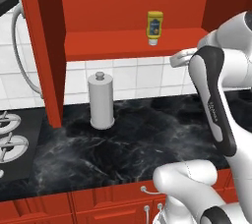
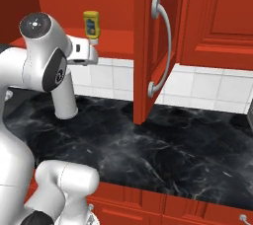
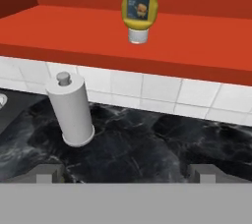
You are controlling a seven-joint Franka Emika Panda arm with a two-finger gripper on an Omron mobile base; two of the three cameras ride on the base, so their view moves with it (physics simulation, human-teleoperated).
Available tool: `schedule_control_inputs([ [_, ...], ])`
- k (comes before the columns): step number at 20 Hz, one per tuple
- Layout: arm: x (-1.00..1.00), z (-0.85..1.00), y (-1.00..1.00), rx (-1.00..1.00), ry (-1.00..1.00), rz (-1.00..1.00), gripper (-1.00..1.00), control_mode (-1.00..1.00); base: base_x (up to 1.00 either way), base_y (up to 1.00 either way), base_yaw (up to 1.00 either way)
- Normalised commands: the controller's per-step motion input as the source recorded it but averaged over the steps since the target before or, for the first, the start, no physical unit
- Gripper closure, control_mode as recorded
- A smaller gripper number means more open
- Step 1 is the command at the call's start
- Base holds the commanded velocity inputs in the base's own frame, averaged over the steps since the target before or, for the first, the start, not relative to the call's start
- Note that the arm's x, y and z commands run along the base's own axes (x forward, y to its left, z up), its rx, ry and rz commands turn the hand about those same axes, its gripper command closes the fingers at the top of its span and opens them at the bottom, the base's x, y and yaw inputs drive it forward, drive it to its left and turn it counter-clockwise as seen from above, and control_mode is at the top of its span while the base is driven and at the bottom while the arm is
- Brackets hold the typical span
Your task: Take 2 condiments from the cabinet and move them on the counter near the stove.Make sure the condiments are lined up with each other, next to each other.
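Gripper [image 3: 126, 173] w/ jaws wide apart, nothing btwn them, held above counter [image 3: 147, 144] facing cabinet [image 3: 74, 26] shelf. Yellow squeeze bottle [image 3: 140, 6] stands cap-down on shelf, straight ahead. Grey cylinder [image 3: 72, 112] upright on counter, below-left of bottle.

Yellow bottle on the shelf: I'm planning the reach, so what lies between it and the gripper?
Nothing. In the hand view the gap from the gripper up to the yellow bottle is open air over the counter; the grey cylinder stands off to one side.
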Motion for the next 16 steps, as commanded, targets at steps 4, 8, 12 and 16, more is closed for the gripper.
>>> schedule_control_inputs([
  [4, 0.29, 0.00, 0.00, 0.07, 0.00, 0.00, -1.00, -1.00, 0.00, 0.00, 0.00],
  [8, 0.33, 0.00, 0.00, 0.08, 0.00, 0.02, -1.00, -1.00, 0.00, 0.00, 0.00],
  [12, 0.39, 0.02, 0.00, 0.07, 0.00, 0.04, -1.00, -1.00, 0.00, 0.00, 0.00],
  [16, 0.38, 0.09, 0.00, 0.04, 0.00, 0.02, -1.00, -1.00, 0.00, 0.00, 0.00],
])
